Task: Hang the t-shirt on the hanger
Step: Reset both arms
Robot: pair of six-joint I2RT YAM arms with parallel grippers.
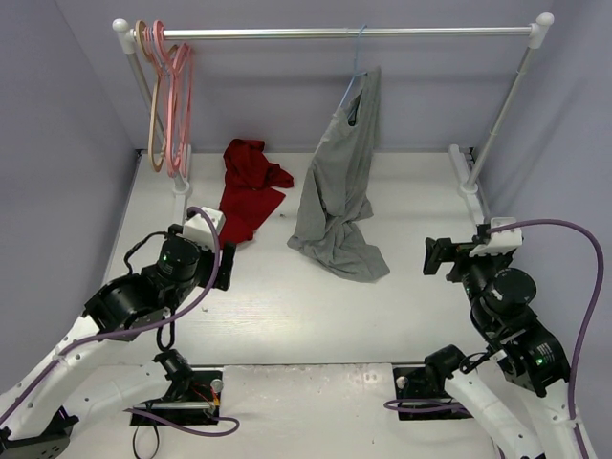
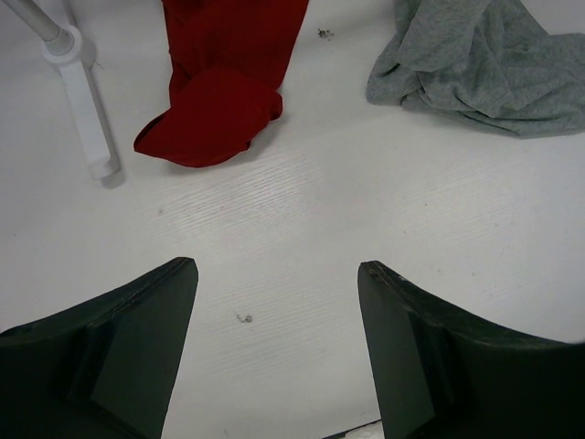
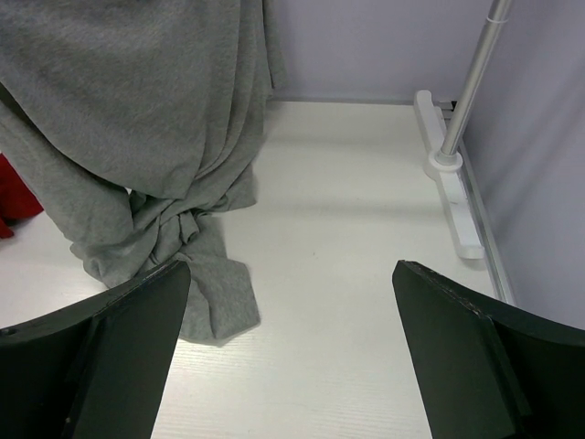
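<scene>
The grey t-shirt [image 1: 337, 186] hangs from the pale-blue hanger [image 1: 356, 59] on the rail, its lower part bunched on the table. It also shows in the left wrist view [image 2: 475, 59] and the right wrist view [image 3: 128, 119]. Only the hanger's hook and a bit of its shoulder show above the cloth. My left gripper [image 1: 226, 266] is open and empty over bare table [image 2: 274, 274], near the red garment. My right gripper [image 1: 432, 256] is open and empty, to the right of the shirt's lower end [image 3: 291, 279].
A red garment [image 1: 251, 187] lies on the table left of the t-shirt, also in the left wrist view [image 2: 224, 82]. Pink hangers [image 1: 178, 96] and a tan hanger [image 1: 145, 76] hang at the rail's left end. The rack's feet [image 1: 469, 172] stand at both back sides.
</scene>
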